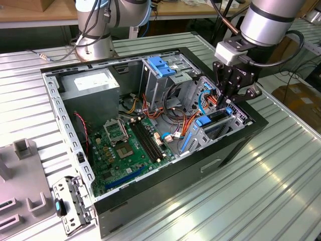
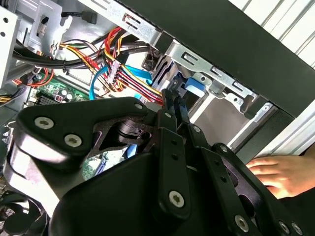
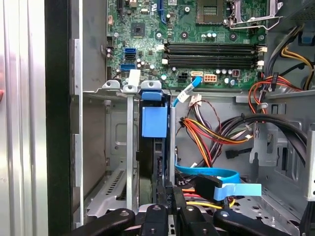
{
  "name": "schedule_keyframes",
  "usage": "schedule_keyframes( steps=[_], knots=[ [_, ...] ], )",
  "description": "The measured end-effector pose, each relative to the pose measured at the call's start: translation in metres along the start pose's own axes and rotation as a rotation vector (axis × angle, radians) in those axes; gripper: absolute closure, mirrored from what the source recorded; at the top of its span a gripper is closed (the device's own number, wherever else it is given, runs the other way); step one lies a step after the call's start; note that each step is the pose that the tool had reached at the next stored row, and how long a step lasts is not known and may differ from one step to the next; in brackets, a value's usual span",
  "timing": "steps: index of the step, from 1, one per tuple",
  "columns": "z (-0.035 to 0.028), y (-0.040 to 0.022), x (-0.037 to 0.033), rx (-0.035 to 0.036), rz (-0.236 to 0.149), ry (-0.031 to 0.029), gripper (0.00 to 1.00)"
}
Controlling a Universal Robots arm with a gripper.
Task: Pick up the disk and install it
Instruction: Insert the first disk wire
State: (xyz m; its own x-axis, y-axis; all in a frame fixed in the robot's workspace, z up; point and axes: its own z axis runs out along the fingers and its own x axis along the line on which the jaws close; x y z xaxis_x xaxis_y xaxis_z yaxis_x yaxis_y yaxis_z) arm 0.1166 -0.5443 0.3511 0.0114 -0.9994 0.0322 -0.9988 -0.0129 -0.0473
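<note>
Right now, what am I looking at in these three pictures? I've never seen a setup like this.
A robot arm is working inside an open computer case that lies on a ribbed metal table. One picture comes from a camera standing off the arm; the other two come from cameras riding near the arm's wrist. The black gripper reaches down at the case's drive bay and is closed on something thin beside the disk, a dark drive with blue rails standing upright in its slot. The green circuit board and coloured wires lie inside. A person's hand rests nearby.
</note>
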Motion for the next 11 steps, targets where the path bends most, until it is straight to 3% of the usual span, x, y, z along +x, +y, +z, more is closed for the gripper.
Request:
schedule_keyframes(
  steps=[4,11],
  knots=[
    [0.0006,0.0007,0.0042,0.0,0.0,0.0002,0.84],
    [0.0013,0.0022,0.0056,-0.0001,0.003,0.0,0.84]
  ],
)
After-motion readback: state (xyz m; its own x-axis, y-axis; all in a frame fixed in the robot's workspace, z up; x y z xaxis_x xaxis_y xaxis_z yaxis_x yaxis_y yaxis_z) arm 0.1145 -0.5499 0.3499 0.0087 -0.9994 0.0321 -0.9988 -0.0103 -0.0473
